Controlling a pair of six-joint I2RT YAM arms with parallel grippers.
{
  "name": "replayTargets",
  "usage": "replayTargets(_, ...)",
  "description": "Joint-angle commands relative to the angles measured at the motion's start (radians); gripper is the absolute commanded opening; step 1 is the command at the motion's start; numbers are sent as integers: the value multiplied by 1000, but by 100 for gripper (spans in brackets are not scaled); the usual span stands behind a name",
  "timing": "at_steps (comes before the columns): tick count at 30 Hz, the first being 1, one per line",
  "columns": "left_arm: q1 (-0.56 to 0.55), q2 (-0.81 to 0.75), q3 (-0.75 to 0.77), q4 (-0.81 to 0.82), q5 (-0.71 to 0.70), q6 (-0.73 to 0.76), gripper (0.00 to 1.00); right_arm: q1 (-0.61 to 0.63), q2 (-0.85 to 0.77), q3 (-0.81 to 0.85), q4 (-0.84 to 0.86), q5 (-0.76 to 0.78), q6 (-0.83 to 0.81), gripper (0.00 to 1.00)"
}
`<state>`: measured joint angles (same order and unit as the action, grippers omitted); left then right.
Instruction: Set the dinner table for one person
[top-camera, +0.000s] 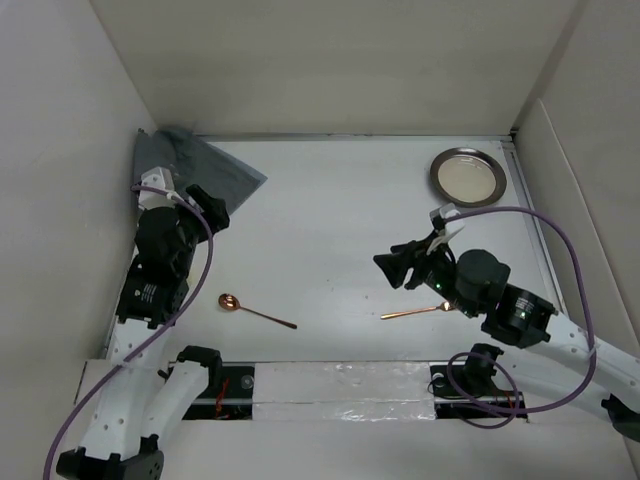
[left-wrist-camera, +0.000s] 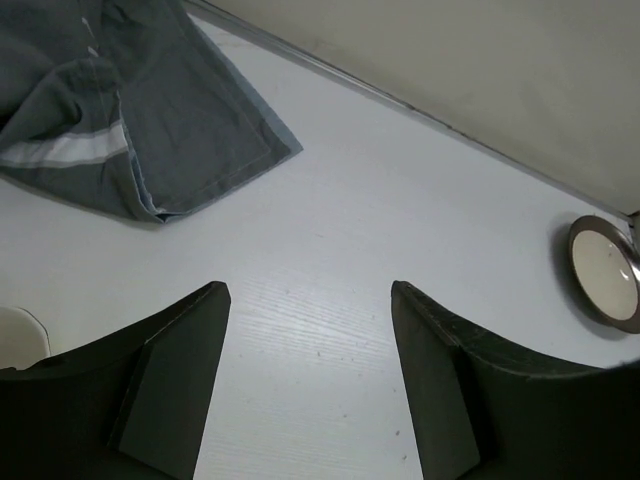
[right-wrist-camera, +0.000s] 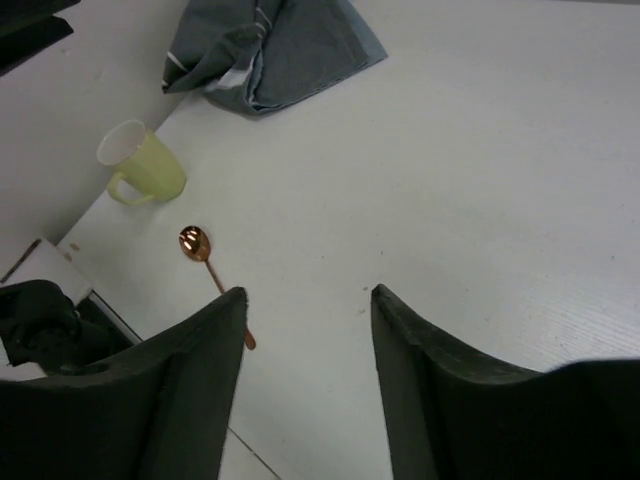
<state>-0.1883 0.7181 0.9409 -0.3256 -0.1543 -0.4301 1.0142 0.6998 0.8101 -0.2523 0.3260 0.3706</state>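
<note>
The dinner table (top-camera: 340, 220) is a white surface with white side panels. A crumpled dark grey placemat (top-camera: 195, 165) lies in its far left corner. My left gripper (top-camera: 212, 208) hovers just in front of the placemat (left-wrist-camera: 130, 120), open and empty (left-wrist-camera: 310, 290). A copper spoon (top-camera: 255, 310) lies near the front left. My right gripper (top-camera: 390, 268) stands open and empty over the middle right, pointing left toward the spoon (right-wrist-camera: 200, 250). A second copper utensil (top-camera: 415, 312) lies below the right wrist. A round silver-rimmed plate (top-camera: 467, 175) sits at the far right.
A pale yellow-green cup (right-wrist-camera: 142, 165) stands by the left wall in the right wrist view; the left arm hides it from above. White upright panels (top-camera: 60, 200) close the left, far and right sides. A taped strip (top-camera: 340, 385) runs along the near edge.
</note>
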Motion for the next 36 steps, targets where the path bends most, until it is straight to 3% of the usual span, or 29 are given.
replayTargets(1,0,58,36,37,-13,-9,63,1,-2,-20,36,8,8,53)
replayTargets(2,0,73,50,43,-4,-1,61,1,-2,-26,53,8,10,48)
replayTargets(4,0,128,90,63,-39,10,50,1,-2,-44,68,-1,5,23)
replayTargets(5,0,150,108,69,-57,25,43,1,0,-46,68,-8,8,5)
replayTargets(6,0,180,131,69,-68,39,36,-8,3,-48,70,-15,10,0)
replayTargets(8,44,288,220,43,-102,69,8,-8,4,-61,85,-31,14,0)
replayTargets(9,58,329,246,31,-103,76,0,-8,7,-68,88,-36,14,0)
replayTargets(13,78,554,370,-3,-194,74,0,-8,4,-83,81,-50,28,0)
replayTargets(14,78,588,384,3,-218,64,6,-8,1,-98,94,-56,30,0)
replayTargets(15,96,651,403,28,-238,51,31,-8,-2,-104,100,-61,28,0)
replayTargets(18,192,742,441,51,-208,13,55,-8,-2,-117,101,-81,33,0)
replayTargets(21,282,877,498,33,-136,-19,58,-8,-5,-135,102,-102,42,0)
replayTargets(24,306,1007,602,-24,-235,-6,58,-8,-10,-143,90,-116,42,1)
replayTargets(28,316,1156,742,-73,-321,13,59,-8,-6,-176,127,-133,22,10)
replayTargets(32,316,1230,792,-50,-347,19,62,-8,17,-180,137,-169,8,30)
replayTargets(36,296,1310,878,-47,-382,72,64,-8,49,-186,154,-203,-12,33)
